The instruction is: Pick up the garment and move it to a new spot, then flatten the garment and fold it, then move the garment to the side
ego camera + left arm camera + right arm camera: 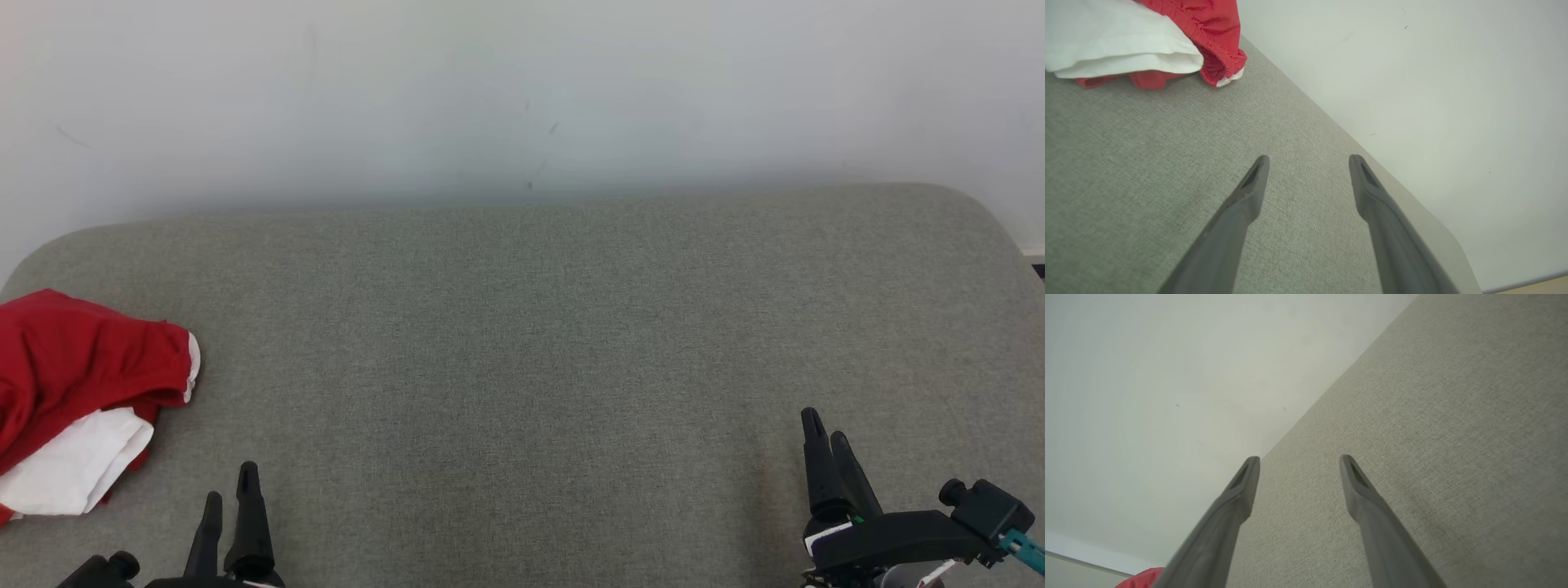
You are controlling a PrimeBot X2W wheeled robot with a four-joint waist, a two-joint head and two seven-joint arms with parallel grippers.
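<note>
The garment (73,392) is a crumpled red and white piece lying at the far left of the grey fabric surface (522,343), partly cut off by the frame edge. In the left wrist view the garment (1151,36) lies at the top left, well ahead of my fingers. My left gripper (230,483) rests at the lower left, just right of the garment, open with nothing between its fingers (1249,196). My right gripper (826,426) stands at the lower right, far from the garment, open and empty too. A red corner of the garment (1143,578) peeks in at the bottom of the right wrist view.
A pale wall (522,90) rises directly behind the grey surface. The surface has rounded back corners (980,204); its far edge meets the wall. Wide bare fabric stretches between the two grippers.
</note>
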